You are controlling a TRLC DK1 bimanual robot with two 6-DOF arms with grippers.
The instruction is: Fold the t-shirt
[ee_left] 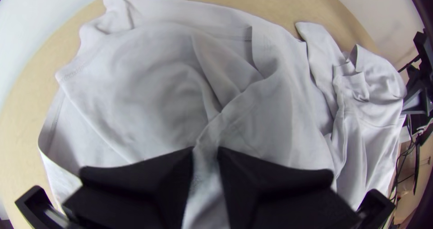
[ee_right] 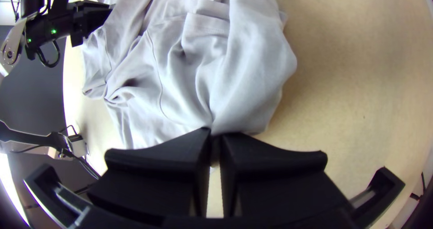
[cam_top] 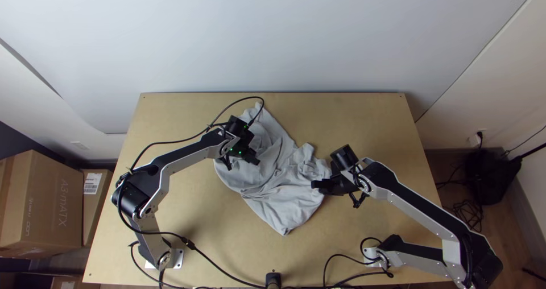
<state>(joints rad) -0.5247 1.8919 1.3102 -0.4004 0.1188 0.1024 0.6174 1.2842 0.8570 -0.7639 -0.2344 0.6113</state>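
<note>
In the top view, the t-shirt lies mid-table on the wooden table. The left gripper is at the shirt's ten o'clock, the right gripper at its three o'clock edge. Off the table, cardboard boxes stand at nine o'clock, the wall at twelve.

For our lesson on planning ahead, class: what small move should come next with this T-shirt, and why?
Probably the right gripper should draw its pinched cloth gently outward, since the T-shirt lies bunched and creased beside it, seemingly too rumpled to fold neatly.
</note>
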